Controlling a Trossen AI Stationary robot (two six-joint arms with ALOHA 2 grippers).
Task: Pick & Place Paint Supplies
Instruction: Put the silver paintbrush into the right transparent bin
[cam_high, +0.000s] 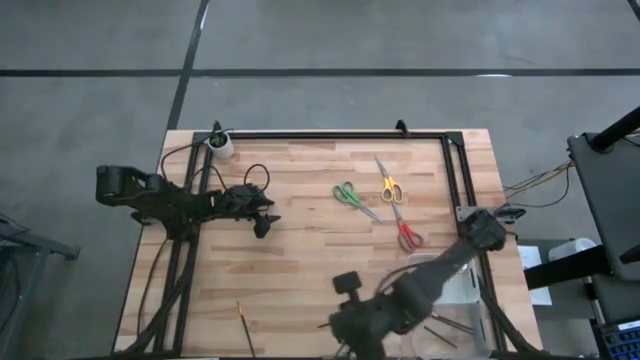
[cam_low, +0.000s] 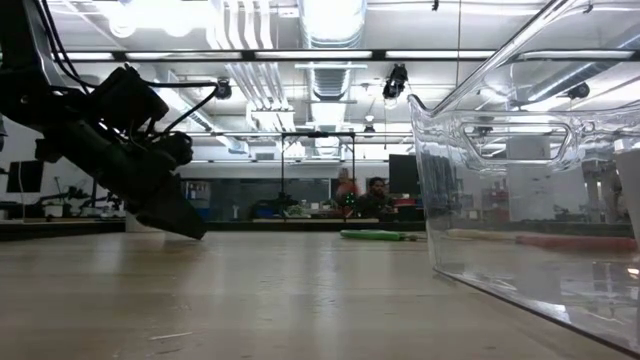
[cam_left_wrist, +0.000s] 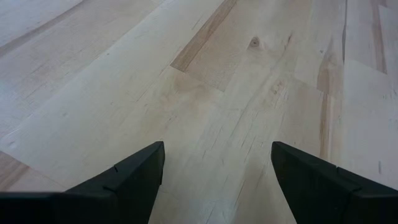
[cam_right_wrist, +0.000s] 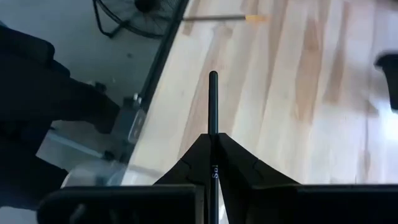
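My right gripper (cam_high: 335, 325) is high over the table's near edge, left of the clear tray (cam_high: 462, 298), and shut on a thin black brush (cam_right_wrist: 213, 112). Another brush (cam_high: 244, 327) with an orange end lies flat on the wood farther left and also shows in the right wrist view as the orange-tipped brush (cam_right_wrist: 225, 18). More brushes (cam_high: 440, 335) lie in the tray. Green scissors (cam_high: 352, 197), yellow scissors (cam_high: 389, 187) and red scissors (cam_high: 406, 232) lie flat right of centre. My left gripper (cam_left_wrist: 217, 174) is open over bare wood at the left (cam_high: 265, 222). No paint bottles show. My right gripper pinches the black brush between its two fingers, with the shaft (cam_right_wrist: 213, 146) running along them. The brush's rounded free end (cam_right_wrist: 213, 76) sticks out well past the fingertips toward the table's left. The brush looks lifted clear of the wood; its back end is hidden between the fingers.
A small white cup (cam_high: 222, 147) stands at the far left corner. A black frame (cam_high: 330, 134) runs along the far and side edges. The clear tray's wall (cam_low: 520, 200) fills the right of the low view. Bare wood lies between the arms.
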